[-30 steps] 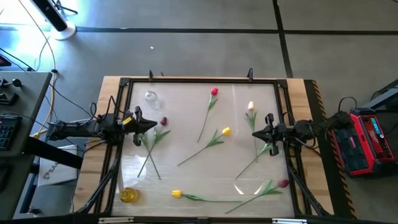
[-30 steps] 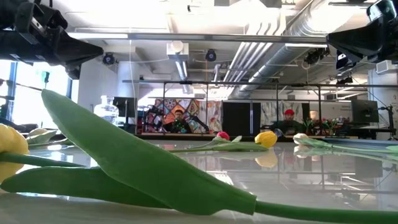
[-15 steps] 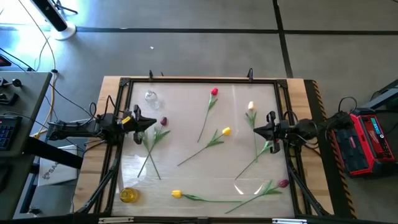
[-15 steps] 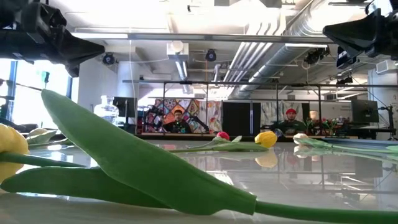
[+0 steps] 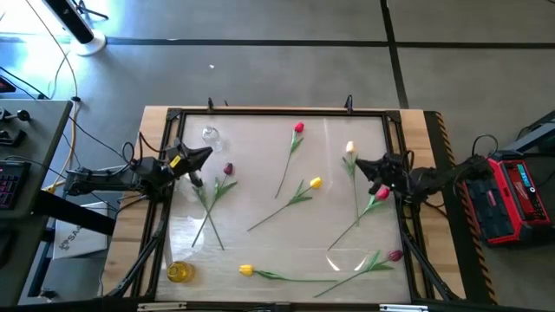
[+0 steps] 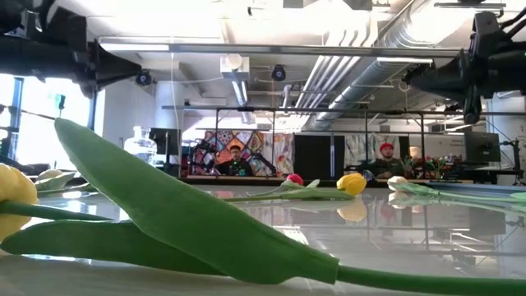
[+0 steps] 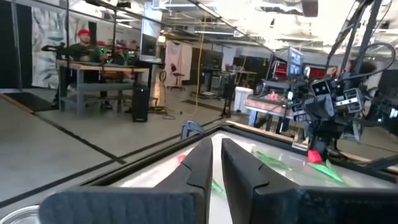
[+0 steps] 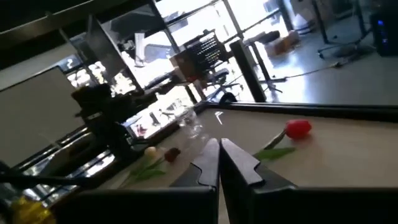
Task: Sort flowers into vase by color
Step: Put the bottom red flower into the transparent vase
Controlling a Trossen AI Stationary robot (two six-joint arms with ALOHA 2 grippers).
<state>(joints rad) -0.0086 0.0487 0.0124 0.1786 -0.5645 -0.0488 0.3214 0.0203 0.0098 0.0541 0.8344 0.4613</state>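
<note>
Several tulips lie flat on the white tabletop. There is a red-pink one, a cream-white one and a yellow one. A maroon one has its stem crossed by another stem, and a second yellow one lies near the front. A red-pink head lies just below my right arm. My left gripper hovers shut over the table's left side, near the maroon tulip. My right gripper hovers shut beside the cream-white head. A clear vase and a yellow vase stand on the left.
A dark frame borders the white surface, with wooden table edges outside it. One more tulip, dark pink, lies at the near right. A long green leaf fills the low view's foreground. People sit in the room beyond the table.
My left gripper has swung toward the far edge, away from the maroon tulip and nearer the clear vase. My right gripper has also moved toward the far edge, uncovering the red-pink head that lay under it. No flower has moved.
</note>
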